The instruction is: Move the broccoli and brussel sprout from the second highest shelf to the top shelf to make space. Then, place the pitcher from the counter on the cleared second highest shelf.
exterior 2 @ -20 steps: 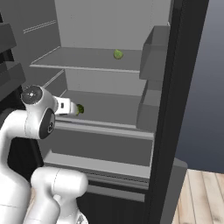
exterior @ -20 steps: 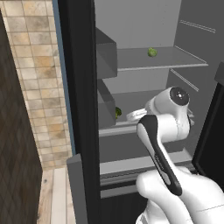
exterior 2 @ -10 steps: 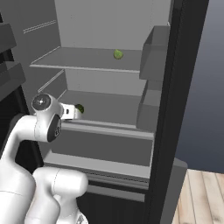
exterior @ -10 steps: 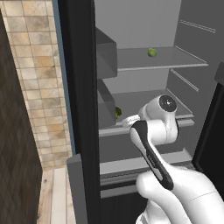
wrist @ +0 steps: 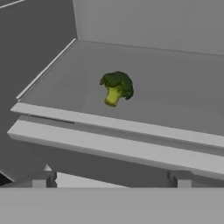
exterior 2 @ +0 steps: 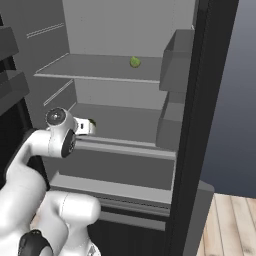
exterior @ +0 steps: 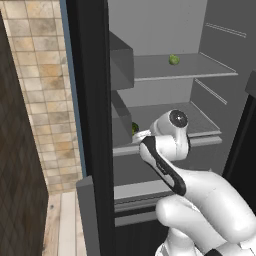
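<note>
Left base view hides most of the broccoli [exterior: 134,127] behind the door bin and the arm's wrist; only a dark green sliver shows on the second highest shelf [exterior: 200,141]. From the right base view it is likewise a small speck [exterior 2: 92,122] beside the white hand. Hand view shows the broccoli [wrist: 116,87] whole, lying apart from everything on the shelf [wrist: 183,100], behind its pale front rim. The gripper [wrist: 111,178] is cut off at the bottom edge, its fingertips [wrist: 41,178] set wide apart with nothing between them. The brussel sprout [exterior: 173,59] sits on the top shelf [exterior: 210,67]. The arm is bent, its wrist level with the lower shelf's rim.
</note>
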